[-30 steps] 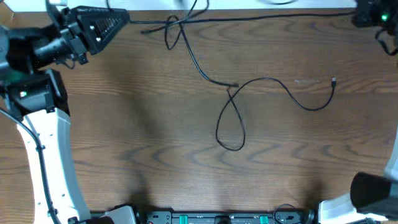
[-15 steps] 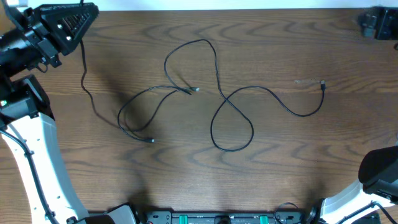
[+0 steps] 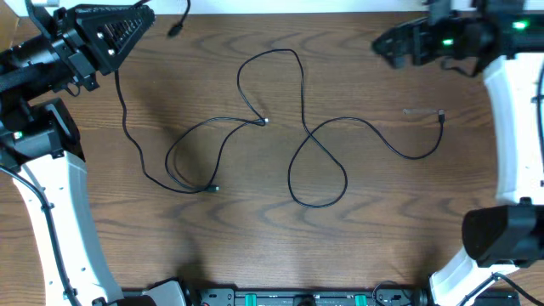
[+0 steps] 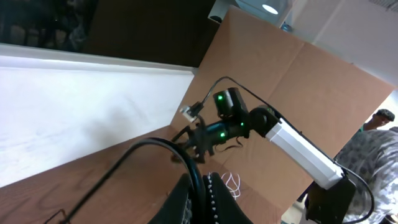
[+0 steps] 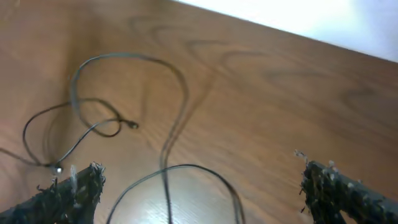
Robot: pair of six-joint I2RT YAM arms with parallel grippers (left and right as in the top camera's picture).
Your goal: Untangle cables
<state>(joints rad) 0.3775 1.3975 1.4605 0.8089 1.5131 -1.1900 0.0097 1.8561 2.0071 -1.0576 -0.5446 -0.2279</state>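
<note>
Overhead view: I see the cables [image 3: 303,85] spread in loose, crossing loops across the middle of the counter [image 3: 382,238].
My left end effector [image 4: 200,184] is clenched on 1 of the cables at the far-left corner; my right end effector [image 5: 200,175] hangs released over the far-right side.

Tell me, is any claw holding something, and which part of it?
Yes. The left claw pinches a black cable, seemingly near one end, with a short tail sticking out. The right claw is open and holds nothing.
</note>
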